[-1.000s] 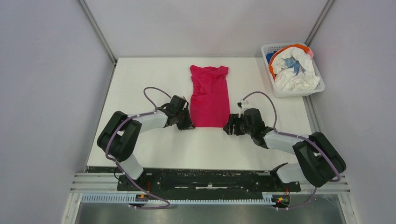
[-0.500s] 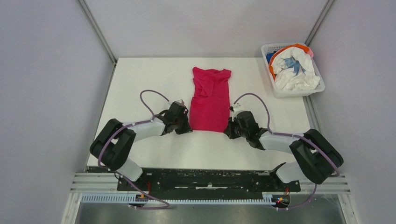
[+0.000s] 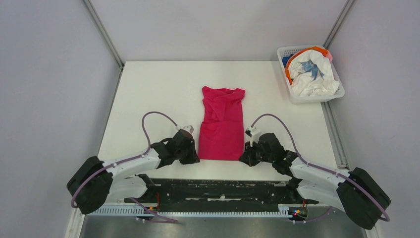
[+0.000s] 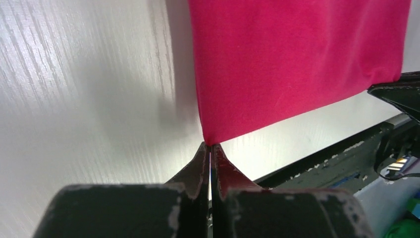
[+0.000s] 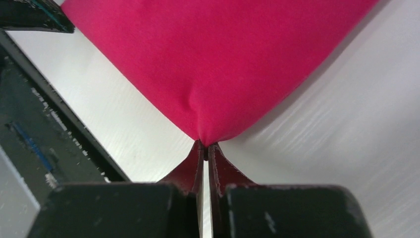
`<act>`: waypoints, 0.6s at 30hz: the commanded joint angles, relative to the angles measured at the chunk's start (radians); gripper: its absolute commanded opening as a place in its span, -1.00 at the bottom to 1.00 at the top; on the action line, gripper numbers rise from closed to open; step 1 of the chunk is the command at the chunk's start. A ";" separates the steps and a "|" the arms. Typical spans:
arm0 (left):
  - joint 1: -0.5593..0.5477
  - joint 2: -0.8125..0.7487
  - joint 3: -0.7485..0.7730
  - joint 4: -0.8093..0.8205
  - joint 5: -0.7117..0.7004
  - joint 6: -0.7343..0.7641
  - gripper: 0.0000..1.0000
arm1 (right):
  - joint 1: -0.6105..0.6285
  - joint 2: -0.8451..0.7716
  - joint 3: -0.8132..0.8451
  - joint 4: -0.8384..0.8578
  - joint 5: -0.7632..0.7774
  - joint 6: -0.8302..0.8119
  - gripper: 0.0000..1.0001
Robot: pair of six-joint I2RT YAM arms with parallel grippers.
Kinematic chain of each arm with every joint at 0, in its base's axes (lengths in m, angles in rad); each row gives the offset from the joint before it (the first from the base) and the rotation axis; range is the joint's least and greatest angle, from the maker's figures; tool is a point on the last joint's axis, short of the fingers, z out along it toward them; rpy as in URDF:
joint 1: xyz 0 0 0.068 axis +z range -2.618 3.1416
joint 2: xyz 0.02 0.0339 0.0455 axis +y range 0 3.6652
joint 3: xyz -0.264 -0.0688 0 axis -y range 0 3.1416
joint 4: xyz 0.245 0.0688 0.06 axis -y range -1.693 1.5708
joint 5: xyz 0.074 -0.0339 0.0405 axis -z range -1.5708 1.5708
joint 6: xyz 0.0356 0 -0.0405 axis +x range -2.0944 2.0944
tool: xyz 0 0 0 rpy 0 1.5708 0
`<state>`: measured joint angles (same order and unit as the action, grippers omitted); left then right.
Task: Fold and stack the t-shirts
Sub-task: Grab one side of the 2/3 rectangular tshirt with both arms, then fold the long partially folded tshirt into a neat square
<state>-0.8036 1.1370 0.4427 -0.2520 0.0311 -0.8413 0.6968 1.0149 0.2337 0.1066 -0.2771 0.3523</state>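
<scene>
My left tool [image 4: 210,148] and right tool [image 5: 204,147] each pinch only a corner tip of the red shirt [image 3: 221,124] at lower centre, so I fear an uneven pull slips one free.

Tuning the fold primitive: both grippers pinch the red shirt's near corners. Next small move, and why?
Probably lift both corners and carry the hem toward the collar. The left gripper and right gripper are each shut on a near corner of the magenta shirt, which lies lengthwise, sleeves folded in, hem near the table edge.
</scene>
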 commanded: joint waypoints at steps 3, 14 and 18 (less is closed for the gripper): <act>-0.016 -0.113 -0.014 -0.013 -0.008 -0.056 -0.96 | 0.004 -0.067 -0.002 -0.015 -0.058 0.017 -1.00; -0.014 -0.126 0.172 0.068 -0.217 0.050 -0.96 | -0.011 -0.055 0.205 0.005 0.169 0.037 -1.00; 0.008 -0.005 0.339 0.014 -0.341 0.119 -0.96 | -0.080 0.013 0.313 -0.003 0.180 0.026 -1.00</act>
<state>-0.8150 1.0451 0.6197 -0.2508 -0.1421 -0.8230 0.6724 0.9787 0.4301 0.0788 -0.1654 0.3775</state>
